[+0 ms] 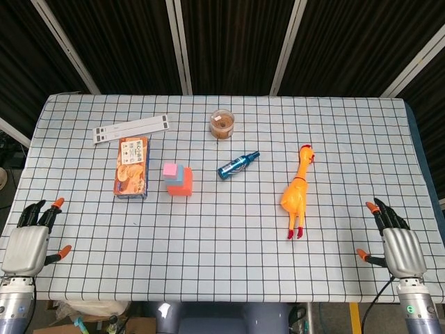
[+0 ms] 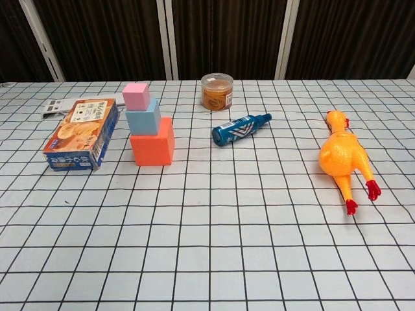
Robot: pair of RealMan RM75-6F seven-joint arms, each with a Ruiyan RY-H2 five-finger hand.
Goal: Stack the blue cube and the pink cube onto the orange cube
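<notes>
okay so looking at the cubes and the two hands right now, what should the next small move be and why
Probably none on the cubes: hold both hands where they are. In the chest view the pink cube sits on the blue cube, which sits on the orange cube, so the stack looks complete. The left hand and right hand are open at the near table edge, far from it.
</notes>
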